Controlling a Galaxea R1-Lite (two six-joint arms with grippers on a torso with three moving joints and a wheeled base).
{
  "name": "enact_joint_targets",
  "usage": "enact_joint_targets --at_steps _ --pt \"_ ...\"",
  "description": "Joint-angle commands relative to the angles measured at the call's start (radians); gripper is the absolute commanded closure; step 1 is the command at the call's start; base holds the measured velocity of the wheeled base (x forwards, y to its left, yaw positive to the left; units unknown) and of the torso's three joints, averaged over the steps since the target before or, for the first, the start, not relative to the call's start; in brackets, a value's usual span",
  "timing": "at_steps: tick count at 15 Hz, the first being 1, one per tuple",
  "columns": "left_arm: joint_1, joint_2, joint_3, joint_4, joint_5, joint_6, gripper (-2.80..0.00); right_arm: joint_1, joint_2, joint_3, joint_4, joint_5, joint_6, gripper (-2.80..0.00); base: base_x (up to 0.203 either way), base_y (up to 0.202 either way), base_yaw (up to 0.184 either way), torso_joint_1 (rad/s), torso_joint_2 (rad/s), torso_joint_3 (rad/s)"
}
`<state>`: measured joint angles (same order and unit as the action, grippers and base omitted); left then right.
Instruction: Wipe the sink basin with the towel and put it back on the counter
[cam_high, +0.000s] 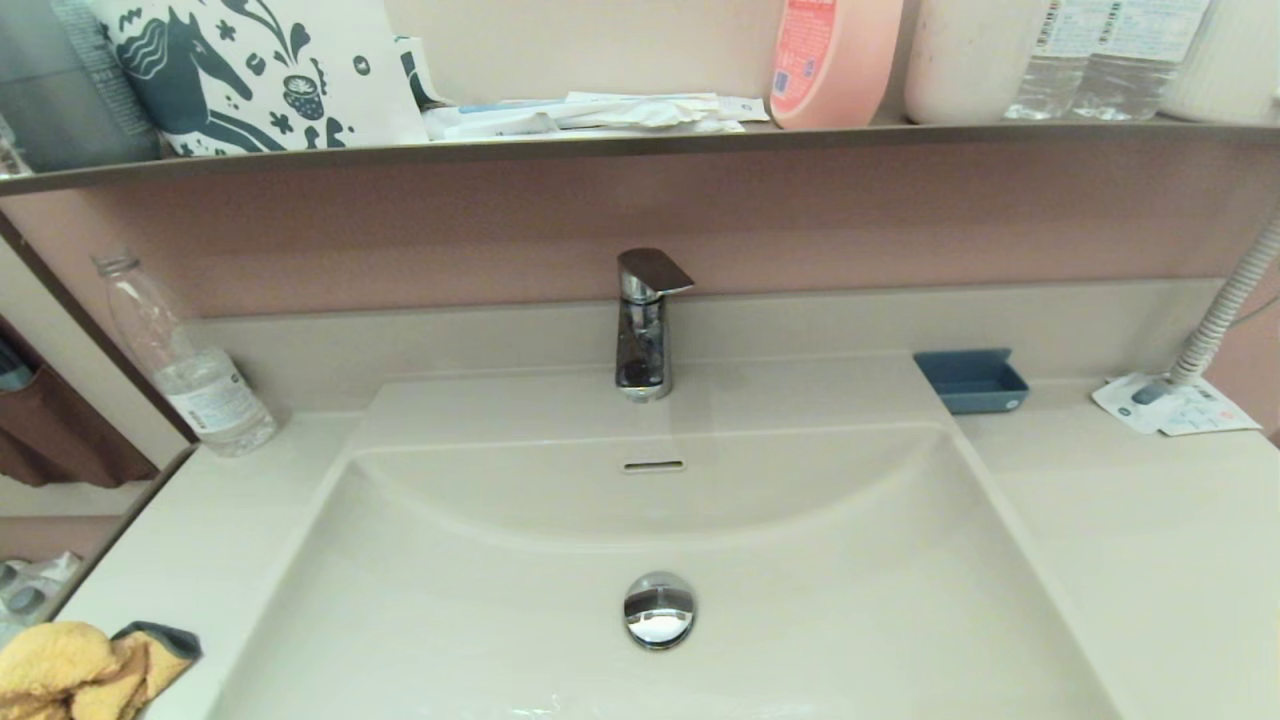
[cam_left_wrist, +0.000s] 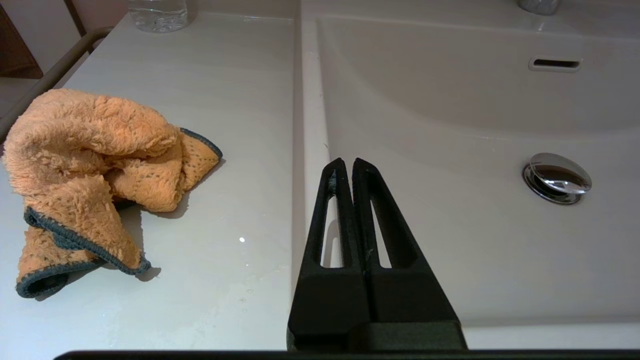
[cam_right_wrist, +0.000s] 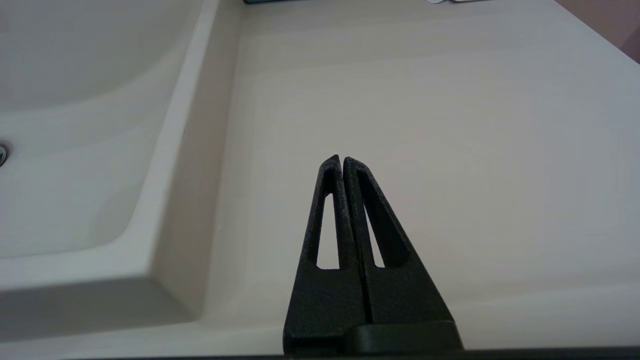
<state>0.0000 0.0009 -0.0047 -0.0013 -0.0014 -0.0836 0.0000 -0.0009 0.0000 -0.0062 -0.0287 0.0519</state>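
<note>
The yellow-orange towel (cam_high: 75, 670) (cam_left_wrist: 95, 170) with its grey-blue edge lies crumpled on the counter (cam_high: 215, 520) (cam_left_wrist: 215, 125) left of the sink basin (cam_high: 480, 620) (cam_left_wrist: 450, 130). The basin's chrome drain plug (cam_high: 660, 608) (cam_left_wrist: 557, 177) and overflow slot (cam_high: 653, 466) show. My left gripper (cam_left_wrist: 348, 162) is shut and empty, held over the basin's left rim, apart from the towel. My right gripper (cam_right_wrist: 341, 160) is shut and empty above the counter (cam_right_wrist: 425, 100) right of the basin (cam_right_wrist: 75, 125). Neither gripper shows in the head view.
A chrome faucet (cam_high: 645, 325) stands behind the basin. A water bottle (cam_high: 190, 370) is at the back left, a small blue tray (cam_high: 972, 380) and a hose over papers (cam_high: 1175, 405) at the back right. A dark shelf (cam_high: 640, 145) with bottles runs overhead.
</note>
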Motion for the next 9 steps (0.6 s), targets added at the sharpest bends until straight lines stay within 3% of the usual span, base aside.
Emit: enact_joint_targets --at_steps 1,9 --pt "0.0 0.0 0.0 0.0 0.0 -0.002 0.0 0.0 0.001 0.0 0.0 0.0 0.0 0.0 0.0 0.0 0.0 0.0 0.0 0.0" --pt "0.0 0.001 0.0 0.0 0.0 -0.001 0.0 0.0 0.001 0.0 -0.001 -0.002 0.003 0.0 0.0 0.0 0.0 0.0 0.0 0.0"
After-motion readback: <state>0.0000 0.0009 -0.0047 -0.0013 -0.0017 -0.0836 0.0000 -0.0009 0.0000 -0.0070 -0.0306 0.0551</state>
